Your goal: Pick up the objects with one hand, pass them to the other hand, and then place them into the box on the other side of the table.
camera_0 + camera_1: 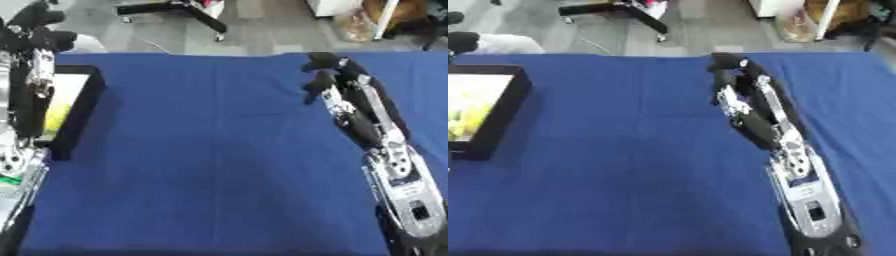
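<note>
- The black-walled rectangular box [502,117] sits at the left edge of the blue cloth-covered table [210,165], with a pale interior holding something yellow-green [464,117] whose shape cannot be made out.
- No loose object shows on the cloth between the two arms; the only contents visible are those already inside the box.
- The robot's right hand [325,75] is well apart from the box, across the width of the table, near the far right part of the cloth.
- The right arm [398,170] enters from the lower right corner and stretches away toward the far edge, its silver forearm well above the cloth and its black wrist section leading up to the hand.
- The fingers [726,64] of the right hand are curled downward and inward, and nothing shows between them.
- The robot's left hand [35,25] appears in the upper left corner of the left eye view, raised above the far end of the box.
- The left arm [22,100] runs up the left edge of that view, directly over and partly hiding the box's near wall.
- The left hand's black fingers are spread apart, and nothing shows between them.
- In the right eye view only a dark tip of the left hand shows at the upper left edge.
</note>
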Tool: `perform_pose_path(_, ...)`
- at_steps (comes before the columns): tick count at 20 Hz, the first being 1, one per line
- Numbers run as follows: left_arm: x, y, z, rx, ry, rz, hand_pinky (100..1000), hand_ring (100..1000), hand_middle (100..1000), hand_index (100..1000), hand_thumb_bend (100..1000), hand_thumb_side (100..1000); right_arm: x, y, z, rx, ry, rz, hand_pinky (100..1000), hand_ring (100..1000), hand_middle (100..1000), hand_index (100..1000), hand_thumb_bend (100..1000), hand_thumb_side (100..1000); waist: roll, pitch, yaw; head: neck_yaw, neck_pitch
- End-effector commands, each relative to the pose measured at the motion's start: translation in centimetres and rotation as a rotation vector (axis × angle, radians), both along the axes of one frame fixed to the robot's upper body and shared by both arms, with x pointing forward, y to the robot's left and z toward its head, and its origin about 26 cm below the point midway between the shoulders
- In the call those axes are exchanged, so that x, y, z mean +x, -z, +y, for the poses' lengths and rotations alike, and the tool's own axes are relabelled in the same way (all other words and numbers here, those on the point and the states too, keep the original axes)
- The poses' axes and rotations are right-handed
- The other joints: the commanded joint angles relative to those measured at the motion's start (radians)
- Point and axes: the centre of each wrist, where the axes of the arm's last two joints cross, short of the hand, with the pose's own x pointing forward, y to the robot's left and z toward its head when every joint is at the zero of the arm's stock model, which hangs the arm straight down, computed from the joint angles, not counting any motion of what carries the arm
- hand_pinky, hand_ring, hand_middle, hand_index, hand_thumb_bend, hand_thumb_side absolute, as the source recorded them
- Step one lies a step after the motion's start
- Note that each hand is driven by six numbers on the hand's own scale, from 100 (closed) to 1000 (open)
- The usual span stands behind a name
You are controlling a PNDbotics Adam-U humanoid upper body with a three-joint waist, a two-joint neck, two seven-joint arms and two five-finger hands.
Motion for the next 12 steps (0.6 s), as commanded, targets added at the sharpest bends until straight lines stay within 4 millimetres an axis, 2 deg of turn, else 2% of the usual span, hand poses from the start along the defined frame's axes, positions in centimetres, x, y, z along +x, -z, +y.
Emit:
perform_pose_path(1,0.0,0.5,-1.6,-0.019,0.065,0.0,761,694,754,893,150,752,-0.4,-1.1,-0.4,0.011,0.024,-0.051,685,442,680,822,100,656,-0.002,-0.003,-0.001,-0.016,0.006)
perform_pose_path(4,0.4,1.7,-2.9,-0.052,0.098,0.03,761,694,753,892,158,758,-0.7,-0.9,-0.7,0.02,0.044,-0.051,686,442,679,823,100,665,-0.007,0.005,-0.002,-0.027,0.006)
perform_pose_path(12,0.6,2.6,-4.3,-0.058,0.156,0.043,760,684,745,885,155,758,-1.3,-0.4,-2.0,0.028,0.11,-0.038,685,437,664,818,100,677,-0.015,0.015,-0.002,-0.044,0.006)
